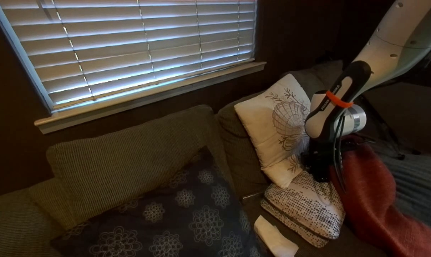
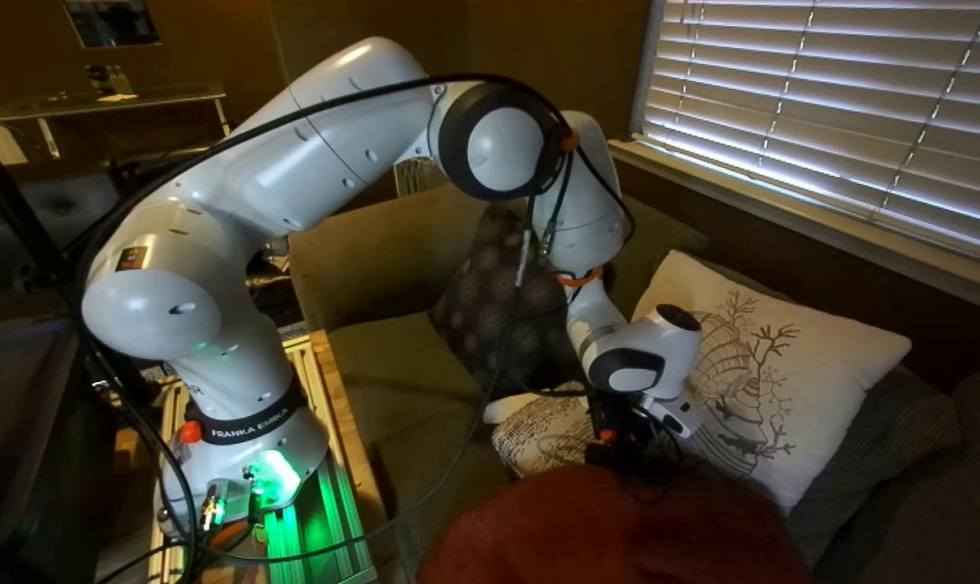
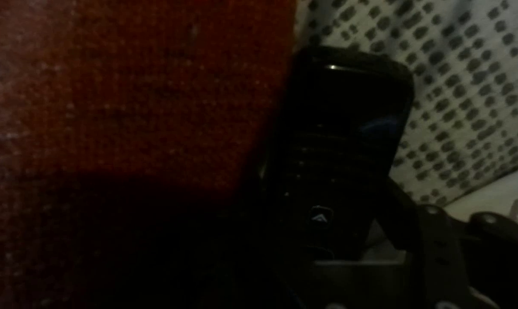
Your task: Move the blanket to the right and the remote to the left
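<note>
The black remote (image 3: 351, 103) lies slanted beside the blanket's edge, over the spotted pillow, in the wrist view. I cannot make it out in either exterior view. The red blanket (image 3: 134, 86) fills the left of the wrist view and drapes over the couch in both exterior views (image 1: 372, 200) (image 2: 603, 535). My gripper (image 3: 323, 184) is down at the remote, with the right finger against or just beside its right edge. The left finger is lost in shadow, so its grip is unclear. The gripper also shows low between pillow and blanket in both exterior views (image 1: 320, 171) (image 2: 632, 446).
A spotted pillow (image 1: 304, 203) lies under the gripper. A white shell pillow (image 1: 279, 117) leans behind it against the couch back. A dark flowered pillow (image 1: 187, 214) and a white cloth (image 1: 274, 237) lie beside. A cable (image 2: 457, 462) hangs across the couch.
</note>
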You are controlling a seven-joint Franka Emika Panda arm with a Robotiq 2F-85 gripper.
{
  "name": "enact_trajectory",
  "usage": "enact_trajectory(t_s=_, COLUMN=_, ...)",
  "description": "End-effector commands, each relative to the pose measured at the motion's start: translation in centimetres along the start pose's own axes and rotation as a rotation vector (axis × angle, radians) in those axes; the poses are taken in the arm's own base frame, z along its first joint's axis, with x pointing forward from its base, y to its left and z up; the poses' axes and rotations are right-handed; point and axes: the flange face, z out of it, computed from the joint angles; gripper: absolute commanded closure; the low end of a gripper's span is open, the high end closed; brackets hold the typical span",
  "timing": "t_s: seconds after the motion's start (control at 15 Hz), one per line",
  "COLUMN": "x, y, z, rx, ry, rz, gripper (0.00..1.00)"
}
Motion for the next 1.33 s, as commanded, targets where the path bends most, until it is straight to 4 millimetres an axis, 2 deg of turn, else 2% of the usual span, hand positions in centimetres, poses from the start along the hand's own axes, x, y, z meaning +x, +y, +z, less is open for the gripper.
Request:
enact_trajectory(t_s=0.0, x=-0.1, y=-0.4, z=0.0, rx=-0.008, ry=0.001, rz=-0.029, gripper=0.60)
enact_trajectory(t_s=0.33, x=-2.4, y=-1.2, z=-0.6, rx=-0.020, ry=-0.001, rz=-0.121, gripper=0.62)
enact_trajectory(t_s=0.93, x=-11.5, y=-3.3, z=-1.8, rx=-0.083, ry=0.046, rz=-0.387, gripper=0.63)
enact_trajectory(t_s=1.27, x=-14.6, y=-6.0, z=-1.8, rx=-0.134, ry=0.074, rz=-0.574, gripper=0.63)
